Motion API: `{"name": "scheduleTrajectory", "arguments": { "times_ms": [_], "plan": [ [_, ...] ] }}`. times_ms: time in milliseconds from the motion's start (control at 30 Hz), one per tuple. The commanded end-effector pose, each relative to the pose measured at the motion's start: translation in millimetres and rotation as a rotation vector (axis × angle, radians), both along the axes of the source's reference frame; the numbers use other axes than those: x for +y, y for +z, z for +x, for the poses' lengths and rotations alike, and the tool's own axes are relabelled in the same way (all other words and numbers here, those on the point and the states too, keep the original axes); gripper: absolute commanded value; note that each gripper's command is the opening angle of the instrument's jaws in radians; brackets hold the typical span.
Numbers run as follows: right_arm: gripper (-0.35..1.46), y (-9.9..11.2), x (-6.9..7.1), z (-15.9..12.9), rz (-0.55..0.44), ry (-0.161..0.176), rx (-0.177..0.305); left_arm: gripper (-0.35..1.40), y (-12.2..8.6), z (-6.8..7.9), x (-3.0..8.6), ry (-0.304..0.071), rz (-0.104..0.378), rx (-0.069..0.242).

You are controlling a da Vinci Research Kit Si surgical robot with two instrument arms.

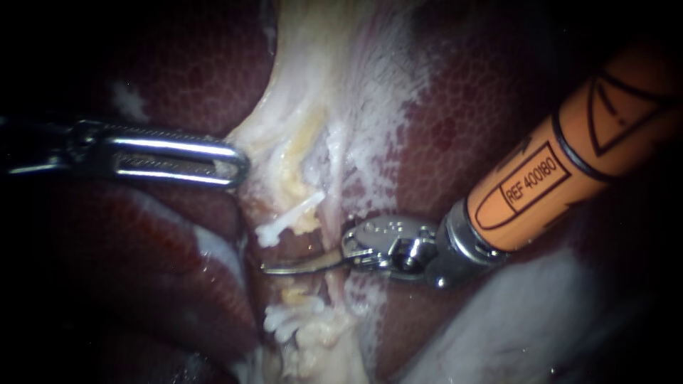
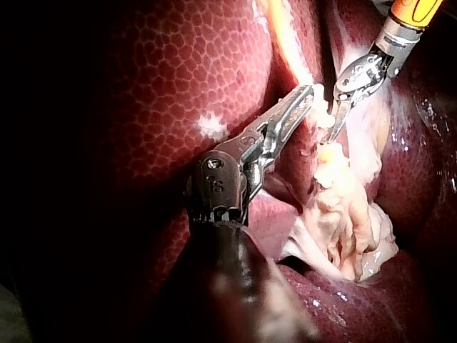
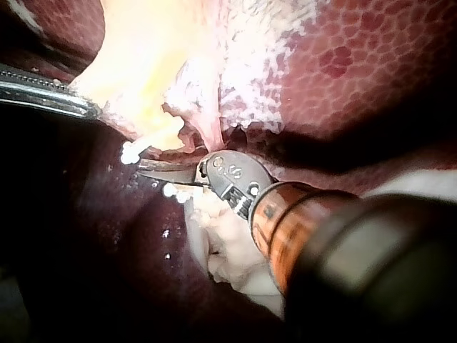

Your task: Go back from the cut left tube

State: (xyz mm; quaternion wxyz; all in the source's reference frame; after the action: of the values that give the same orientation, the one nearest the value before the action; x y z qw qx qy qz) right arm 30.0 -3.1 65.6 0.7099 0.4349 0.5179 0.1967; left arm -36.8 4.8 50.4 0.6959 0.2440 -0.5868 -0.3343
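In the endoscope view the right instrument (image 1: pixel 267 269) comes in from the right side of the frame. It has an orange shaft and a shiny metal wrist. Its tip is two thin curved blades. They lie flat together with nothing between them, and they point left, low in the middle of the frame.

A short white clip sits across the cut tube's yellowish end just above the blades, near the middle of the frame. One end of the clip points down and left. A thin dark gap shows between the clip and the blades. Below the blades sits a lumpy white clump (image 1: pixel 295 320) at the bottom of the frame.

The left instrument (image 1: pixel 238 165) comes in from the left side. Its jaws are closed on the edge of the pale tissue (image 1: pixel 306 99), which runs up to the top of the frame. Dark red, spotty liver (image 1: pixel 484 107) lies on both sides.

In the left wrist view the blades hang just ahead of the left instrument's closed jaws, close to the pale tissue
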Motion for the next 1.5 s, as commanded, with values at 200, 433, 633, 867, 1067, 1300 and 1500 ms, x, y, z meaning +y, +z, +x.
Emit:
{"name": "scheduleTrajectory", "arguments": {
  "times_ms": [200, 433, 633, 867, 1067, 1300, 1500],
  "plan": [
    [-0.35, 0.0, 0.0, 0.0, 0.0, 0.0, 0.0, -0.35, 0.0, 0.0, 0.0, 0.0, 0.0, -0.001],
    [-0.35, 0.1, 0.1, -0.1, 0.0, -0.002, 0.002, -0.35, 0.0, 0.0, 0.0, -0.002, -0.001, -0.003],
    [-0.35, 0.3, 0.2, -0.3, -0.001, 0.0, 0.0, -0.35, 0.0, 0.0, 0.0, -0.002, -0.001, -0.003],
    [0.17, 0.3, 0.2, -0.4, 0.001, 0.005, 0.007, -0.35, 0.0, 0.0, 0.0, -0.002, -0.001, -0.003],
    [0.42, 0.3, 0.2, -0.4, 0.002, 0.008, 0.012, -0.35, 0.1, 0.0, 0.0, -0.002, -0.001, -0.003],
    [0.51, 0.2, 0.2, -0.4, -0.002, 0.009, 0.017, -0.35, 0.1, 0.0, -0.1, -0.001, -0.001, -0.003],
    [0.49, 0.1, 0.2, -0.6, -0.002, 0.008, 0.017, -0.35, 0.2, 0.0, -0.1, -0.001, -0.002, -0.003]
  ]
}}
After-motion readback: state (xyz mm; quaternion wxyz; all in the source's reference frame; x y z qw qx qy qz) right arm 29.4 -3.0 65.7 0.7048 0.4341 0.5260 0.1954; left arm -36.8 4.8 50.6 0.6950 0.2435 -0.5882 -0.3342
